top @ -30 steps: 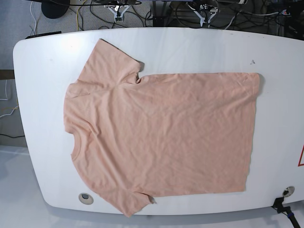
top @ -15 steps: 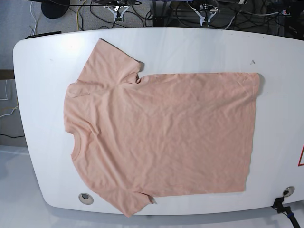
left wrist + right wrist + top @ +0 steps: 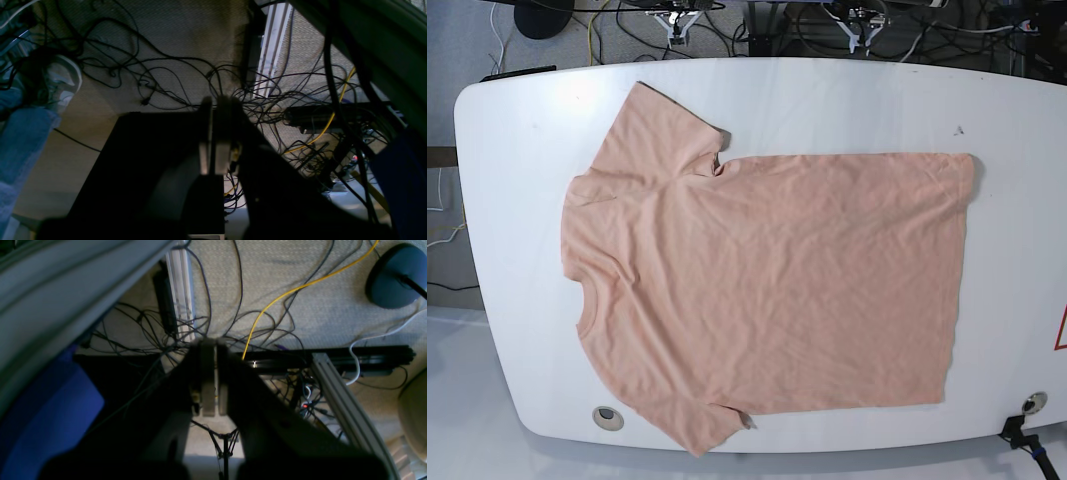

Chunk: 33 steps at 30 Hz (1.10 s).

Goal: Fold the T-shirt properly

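Note:
The peach T-shirt (image 3: pixel 767 285) lies spread flat on the white table (image 3: pixel 847 100), plain side up. Its neck and sleeves are to the left and its hem to the right. Both grippers hang beyond the table's far edge, away from the shirt. My right gripper (image 3: pixel 676 24) is at the top left and my left gripper (image 3: pixel 859 27) is at the top middle. In the right wrist view the right gripper (image 3: pixel 209 342) has its jaws pressed together over the floor. In the left wrist view the left gripper (image 3: pixel 214 101) is also shut and empty.
Tangled cables (image 3: pixel 757 30) and frame rails lie on the floor behind the table. Round grommets sit at the table's near left (image 3: pixel 607 417) and near right (image 3: pixel 1033 402). A black clamp (image 3: pixel 1017 432) is at the near right edge.

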### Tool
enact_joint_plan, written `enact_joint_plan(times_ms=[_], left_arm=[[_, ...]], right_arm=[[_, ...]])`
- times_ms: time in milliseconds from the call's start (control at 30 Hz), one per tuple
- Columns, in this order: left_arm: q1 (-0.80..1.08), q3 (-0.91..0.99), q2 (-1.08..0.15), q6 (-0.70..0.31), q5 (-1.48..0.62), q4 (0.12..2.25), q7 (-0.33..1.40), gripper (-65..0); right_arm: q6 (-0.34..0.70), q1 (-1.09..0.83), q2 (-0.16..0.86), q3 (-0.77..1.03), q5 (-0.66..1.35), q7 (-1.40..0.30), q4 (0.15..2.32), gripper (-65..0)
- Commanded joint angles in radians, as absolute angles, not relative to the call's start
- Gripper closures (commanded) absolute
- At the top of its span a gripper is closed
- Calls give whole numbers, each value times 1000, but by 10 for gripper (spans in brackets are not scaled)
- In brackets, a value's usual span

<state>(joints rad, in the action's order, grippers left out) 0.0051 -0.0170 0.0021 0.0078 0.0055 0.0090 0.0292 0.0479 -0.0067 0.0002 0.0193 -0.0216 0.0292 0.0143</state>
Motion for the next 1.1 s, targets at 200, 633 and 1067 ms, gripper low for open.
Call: enact_joint_plan(times_ms=[200,633,1067], left_arm=[[8,-18,3,7,7,4,27,-1],[11,-16,3,3,8,11,24,-1],[22,-16,-9,7,1,10,17,0]], right_arm=[[49,-12,4,16,-28,30,14,-2],[84,-13,4,16,-24,32,11,-1],[86,-17,6,14,-26,29,18,-1]])
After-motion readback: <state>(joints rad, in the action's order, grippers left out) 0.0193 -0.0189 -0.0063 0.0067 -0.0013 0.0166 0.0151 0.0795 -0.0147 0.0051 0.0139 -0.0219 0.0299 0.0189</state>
